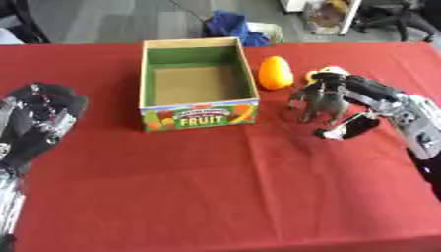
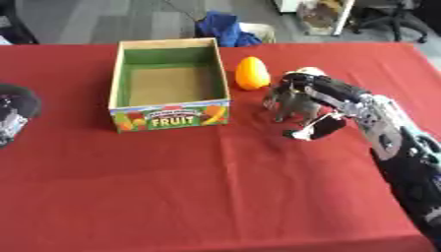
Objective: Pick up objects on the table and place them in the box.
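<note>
A grey animal figure (image 1: 317, 102) is seen enclosed by the right hand (image 1: 349, 106) on the red tablecloth (image 1: 224, 187), with fingers curled over its back from above and the thumb brought in low on the near side. The figure is shown upright, legs apparently on the cloth, its long axis set roughly across the view. The open box (image 1: 197, 83), empty and marked FRUIT, is found to that hand's left, just beyond an orange egg-shaped object (image 1: 275, 72) lying between them at the far side. A pale yellowish item (image 1: 320, 72) is partly hidden behind the fingers. The left hand (image 1: 39, 120) is held relaxed and empty at the opposite edge, well apart. A drawing back of the open hand to the right is judged to come next.
</note>
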`<state>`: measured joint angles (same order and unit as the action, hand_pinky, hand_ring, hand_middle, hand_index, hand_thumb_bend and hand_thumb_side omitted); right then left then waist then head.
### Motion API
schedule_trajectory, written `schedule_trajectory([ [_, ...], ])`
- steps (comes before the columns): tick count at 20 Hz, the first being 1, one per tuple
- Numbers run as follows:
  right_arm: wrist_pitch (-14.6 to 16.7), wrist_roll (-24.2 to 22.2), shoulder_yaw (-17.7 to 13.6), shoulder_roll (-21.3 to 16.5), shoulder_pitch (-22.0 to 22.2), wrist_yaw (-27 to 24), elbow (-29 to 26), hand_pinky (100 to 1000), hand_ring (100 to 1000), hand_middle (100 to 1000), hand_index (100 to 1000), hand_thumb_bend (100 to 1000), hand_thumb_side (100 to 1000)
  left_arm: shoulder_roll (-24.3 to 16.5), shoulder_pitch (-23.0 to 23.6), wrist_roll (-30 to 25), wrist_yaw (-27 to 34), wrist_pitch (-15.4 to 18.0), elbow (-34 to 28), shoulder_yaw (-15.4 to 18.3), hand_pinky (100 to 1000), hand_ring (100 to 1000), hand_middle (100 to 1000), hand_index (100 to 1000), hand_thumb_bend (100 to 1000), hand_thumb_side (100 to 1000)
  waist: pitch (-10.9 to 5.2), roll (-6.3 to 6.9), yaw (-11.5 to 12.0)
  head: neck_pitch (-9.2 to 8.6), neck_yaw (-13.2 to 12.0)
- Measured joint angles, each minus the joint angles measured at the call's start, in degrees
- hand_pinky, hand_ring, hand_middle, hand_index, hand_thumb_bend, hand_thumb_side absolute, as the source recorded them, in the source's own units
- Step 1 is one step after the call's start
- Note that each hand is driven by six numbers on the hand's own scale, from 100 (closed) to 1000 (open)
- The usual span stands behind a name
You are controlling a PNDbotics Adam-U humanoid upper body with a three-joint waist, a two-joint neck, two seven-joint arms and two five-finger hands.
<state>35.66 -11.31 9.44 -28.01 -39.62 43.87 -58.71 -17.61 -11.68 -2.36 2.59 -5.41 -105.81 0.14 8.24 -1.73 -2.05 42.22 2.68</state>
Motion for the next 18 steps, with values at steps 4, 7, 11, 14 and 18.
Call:
schedule_trajectory([
  [4,-1.6,4.7,-0.3,0.2,-0.1,2.7,0.7,806,1000,748,907,462,259,0.0,0.0,0.0,0.0,0.0,0.0,0.0,619,575,563,609,561,382,0.05,0.0,0.0,-0.01,0.0],
  [7,-2.5,7.6,-0.6,0.2,0.0,3.4,0.8,805,1000,741,905,459,244,0.0,0.0,0.0,0.0,0.0,0.0,0.0,619,576,563,610,561,382,0.06,-0.01,0.0,-0.02,0.0],
  [11,-3.2,10.1,-1.1,0.1,0.5,3.3,0.6,803,998,735,903,455,229,0.0,0.0,0.0,0.0,0.0,0.0,0.0,619,576,563,610,562,382,0.06,-0.01,-0.1,-0.04,0.1],
  [14,-3.6,10.6,-1.3,0.1,0.9,3.0,0.5,802,1000,736,906,462,260,0.0,0.0,0.0,0.0,0.0,0.0,0.0,619,577,563,610,562,382,0.06,-0.05,-0.2,-0.09,0.2],
  [18,-4.8,8.7,-1.3,0.1,1.3,3.2,1.2,800,1000,738,902,466,284,0.0,0.0,0.0,0.0,0.0,0.0,0.0,619,577,563,610,561,383,0.06,-0.09,-0.2,-0.2,0.3],
])
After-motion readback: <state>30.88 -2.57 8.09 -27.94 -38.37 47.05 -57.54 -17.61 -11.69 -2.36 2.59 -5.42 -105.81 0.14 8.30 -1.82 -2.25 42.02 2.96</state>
